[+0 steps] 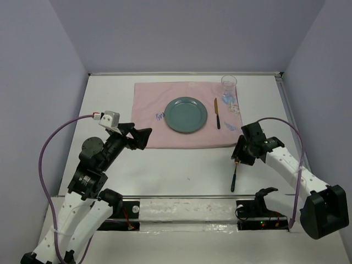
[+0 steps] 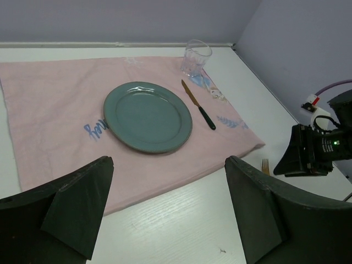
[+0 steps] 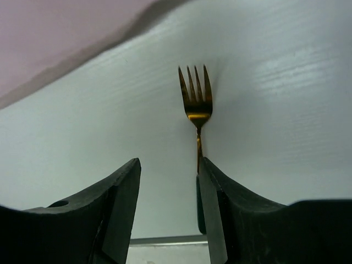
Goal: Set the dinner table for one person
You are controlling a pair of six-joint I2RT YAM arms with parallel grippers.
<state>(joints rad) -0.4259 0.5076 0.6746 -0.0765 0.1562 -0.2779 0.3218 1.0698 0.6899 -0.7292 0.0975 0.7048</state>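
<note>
Since the fork [image 3: 197,107] lies off the placemat [image 1: 154,99], on the bare worktop [image 1: 181,170] to the near right of the plate [image 1: 186,114], the right pincer [image 3: 169,165] hangs low over it. Its jaws are parted and grip nothing, and the fork's thin neck runs close along the inner face of one finger, which reads as lining up for a pick. The knife [image 1: 217,114] sits just right of the plate and the glass [image 1: 229,83] beyond it on that side, so the fork seems the last piece, probably meant for the plate's bare left flank. The left pincer [image 2: 168,165] hovers released and empty to the near left of the plate, likely kept clear. The worktop spreads beneath the plate and everything else.
</note>
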